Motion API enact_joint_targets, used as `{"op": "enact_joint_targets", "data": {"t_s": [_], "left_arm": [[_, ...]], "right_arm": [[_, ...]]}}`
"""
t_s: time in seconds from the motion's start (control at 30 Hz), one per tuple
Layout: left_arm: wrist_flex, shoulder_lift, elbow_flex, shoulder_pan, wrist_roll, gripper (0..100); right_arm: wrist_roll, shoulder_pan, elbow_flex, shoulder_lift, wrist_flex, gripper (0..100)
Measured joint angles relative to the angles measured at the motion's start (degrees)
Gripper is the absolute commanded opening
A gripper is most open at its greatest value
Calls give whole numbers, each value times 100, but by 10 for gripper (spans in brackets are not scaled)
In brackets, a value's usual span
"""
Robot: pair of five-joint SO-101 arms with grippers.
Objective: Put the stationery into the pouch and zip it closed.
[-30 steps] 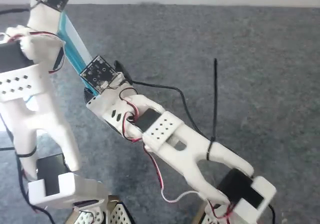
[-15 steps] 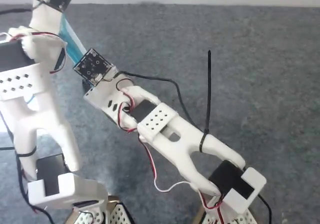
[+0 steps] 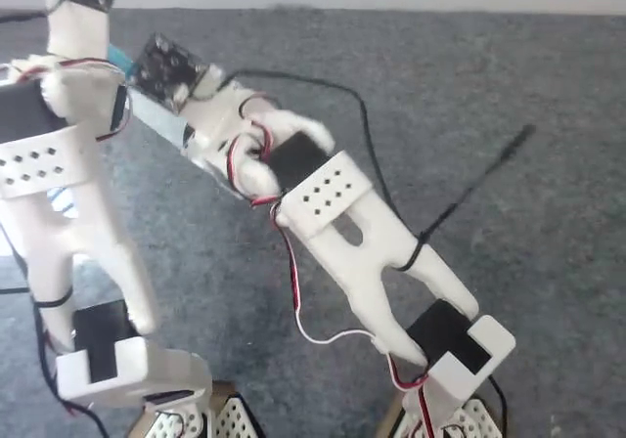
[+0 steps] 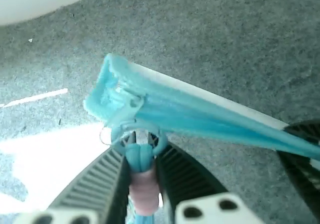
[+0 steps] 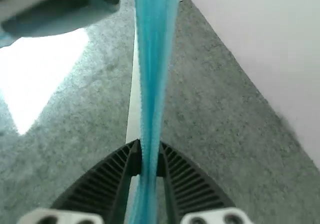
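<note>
**State**

- The grey felt-covered tabletop (image 3: pixel 509 86) is carrying both white plastic arms.
- The right arm (image 3: pixel 342 223) is reaching diagonally across the high view. The left arm (image 3: pixel 59 184) is standing along that view's left edge.
- The long turquoise fabric pouch (image 4: pixel 200 116) is hanging above the tabletop, stretched in a straight line between the two hands. Its zipper edge is facing the left wrist camera.
- The right hand (image 5: pixel 147 156) is clenching the pouch's thin fabric edge between both ribbed black fingers (image 5: pixel 107 184).
- The left hand (image 4: pixel 142 149) is grasping the turquoise zipper pull with the pale pink section (image 4: pixel 142 186) at the pouch's end.
- No stationery is showing. Whether any is inside cannot be told.

**Step in hand (judgement)**

The hands are probably working the zipper, with one bracing the fabric and the other drawing the pull.

**Hazards (judgement)**

- The pull is small and smooth, so it may slide out of the left hand if it is drawn at an angle to the zipper line.
- The right hand is holding only a narrow edge, so extra tension may strip the fabric free and drop the pouch.
- Slack or twist between the hands may bunch the fabric and jam the slider.
</note>
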Motion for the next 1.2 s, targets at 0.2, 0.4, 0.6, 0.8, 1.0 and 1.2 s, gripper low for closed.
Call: {"op": "enact_joint_targets", "data": {"t_s": [0.2,0.4,0.6,0.8,1.0,1.2], "left_arm": [[0,0,114,26,325,12],[-273,0,1178,18,325,12],[-897,0,2145,-18,-158,12],[-1741,0,2743,-202,-229,12],[-1837,0,2752,-334,-229,12],[-2084,0,2752,-378,-229,12]], "right_arm": [[334,141,-835,44,1512,8],[378,141,-826,870,1749,8],[422,229,-862,1380,1732,8],[422,457,-888,1433,2013,8],[536,466,-905,1363,2523,8],[545,466,-527,659,2796,8]]}}
